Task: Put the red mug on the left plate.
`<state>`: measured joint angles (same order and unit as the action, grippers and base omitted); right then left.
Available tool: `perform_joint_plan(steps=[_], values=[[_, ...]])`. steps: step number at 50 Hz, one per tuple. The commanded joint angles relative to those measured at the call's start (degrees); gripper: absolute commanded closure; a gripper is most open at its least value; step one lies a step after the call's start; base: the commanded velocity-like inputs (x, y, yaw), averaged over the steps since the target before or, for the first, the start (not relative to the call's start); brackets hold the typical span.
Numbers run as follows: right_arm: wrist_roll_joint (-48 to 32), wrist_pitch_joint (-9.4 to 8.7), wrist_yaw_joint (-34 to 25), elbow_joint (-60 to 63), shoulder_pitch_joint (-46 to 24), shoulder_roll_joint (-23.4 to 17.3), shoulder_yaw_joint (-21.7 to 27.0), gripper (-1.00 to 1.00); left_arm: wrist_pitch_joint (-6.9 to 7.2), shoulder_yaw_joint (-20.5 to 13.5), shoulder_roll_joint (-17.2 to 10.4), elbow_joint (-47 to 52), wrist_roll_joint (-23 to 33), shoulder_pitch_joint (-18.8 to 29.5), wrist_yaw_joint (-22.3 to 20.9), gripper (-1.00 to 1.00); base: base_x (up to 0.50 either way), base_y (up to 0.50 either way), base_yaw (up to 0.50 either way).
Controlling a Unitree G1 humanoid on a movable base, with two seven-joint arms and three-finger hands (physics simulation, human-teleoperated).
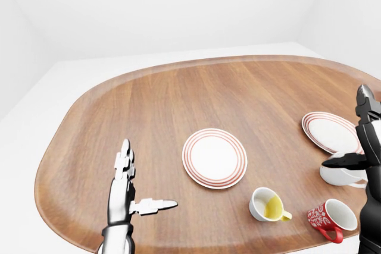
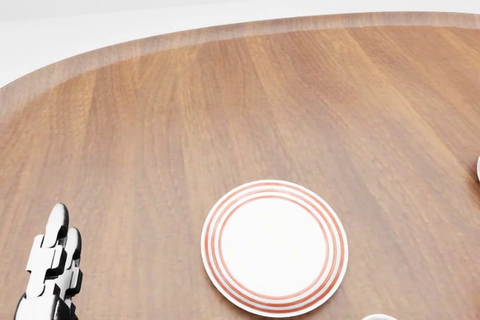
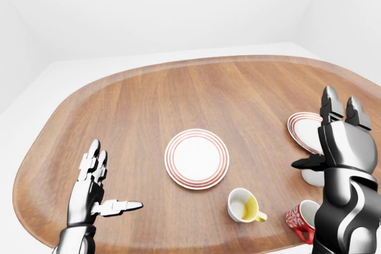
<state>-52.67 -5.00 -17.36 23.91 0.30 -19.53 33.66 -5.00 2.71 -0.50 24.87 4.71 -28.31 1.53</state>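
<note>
Bare simulated room, blank white walls (image 1: 178, 4) and floor, one oval wooden tabletop (image 1: 178, 96) (rendered, not real), set with plates and mugs like a dining table

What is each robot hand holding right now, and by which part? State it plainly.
Nothing is held. The left robot hand and right robot hand are open above the wooden table; the red patterned mug stands untouched.
</note>
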Motion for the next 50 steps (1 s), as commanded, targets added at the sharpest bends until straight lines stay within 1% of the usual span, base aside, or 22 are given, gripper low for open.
perform_joint_plan(steps=[1,2,3,5,9,13,17,21,23,26,40,44,46,48,49,50], values=[[0.0,0.00,-5.3,-12.2,5.6,-3.5,6.8,-1.00,0.00,0.0,0.2,0.3,0.3,1.3,0.4,-1.00,0.00,0.00,0.00],[-1.0,0.00,-5.0,-13.3,6.9,-2.9,7.0,-1.00,0.00,0.0,0.2,0.4,0.2,1.4,0.4,-1.00,0.00,0.00,0.00],[-1.8,0.00,-6.0,-14.8,8.1,-2.3,7.0,-1.00,0.00,-0.1,0.2,0.5,-0.2,1.4,0.4,-1.00,0.00,0.00,0.00],[-2.2,0.00,-5.7,-16.8,8.1,-2.0,7.9,-1.00,0.00,-0.2,0.1,0.7,-0.3,1.1,0.2,-1.00,0.00,0.00,0.00],[-1.3,0.00,-5.7,-20.7,8.3,-2.8,9.7,-1.00,0.00,-0.3,0.2,0.8,-0.3,1.1,0.2,-1.00,0.00,0.00,0.00],[-1.8,0.00,-5.0,-24.2,9.1,-3.0,9.3,-1.00,0.00,-0.1,0.2,0.9,0.1,0.9,0.4,-1.00,0.00,0.00,0.00],[-1.4,0.00,-3.3,-28.1,8.8,-4.1,9.2,-1.00,0.00,0.1,0.2,0.8,0.2,0.7,0.6,-1.00,0.00,0.00,0.00],[-2.0,0.00,-3.1,-32.2,7.8,-6.1,7.9,-1.00,0.00,0.6,0.2,0.6,1.1,1.1,1.1,-1.00,0.00,0.00,0.00],[-1.9,0.00,-3.0,-32.3,7.9,-6.2,7.7,-1.00,0.00,0.7,0.1,0.6,1.1,1.2,1.2,-1.00,0.00,0.00,0.00],[-3.7,0.00,-0.4,-37.0,6.0,-8.0,5.4,-1.00,0.00,1.0,-0.1,0.4,0.7,0.8,1.5,-1.00,0.00,0.00,0.00],[2.7,0.00,1.2,-43.1,4.9,-10.4,2.0,-1.00,0.00,1.2,-0.5,0.3,0.5,-0.8,1.7,-1.00,0.00,0.00,0.00],[4.0,0.00,0.7,-44.0,4.8,-10.4,0.5,-1.00,0.00,1.2,-0.5,0.2,0.5,-0.8,1.9,-1.00,0.00,0.00,0.00],[5.0,0.00,-1.4,-42.2,5.9,-9.6,0.3,-1.00,0.00,1.3,-0.5,0.2,0.5,-0.9,1.9,-1.00,0.00,0.00,0.00],[5.0,0.00,-2.0,-41.7,6.2,-9.3,0.4,-1.00,0.00,1.3,-0.6,0.2,0.4,-1.0,1.9,-1.00,0.00,0.00,0.00],[6.4,0.00,-4.3,-38.9,7.4,-8.4,0.9,-1.00,0.00,1.3,-0.6,0.2,0.4,-1.2,1.9,-1.00,0.00,0.00,0.00],[6.2,0.00,-4.7,-38.6,7.4,-8.2,1.2,-1.00,0.00,1.3,-0.6,0.2,0.4,-1.2,1.9,-1.00,0.00,0.00,0.00]])
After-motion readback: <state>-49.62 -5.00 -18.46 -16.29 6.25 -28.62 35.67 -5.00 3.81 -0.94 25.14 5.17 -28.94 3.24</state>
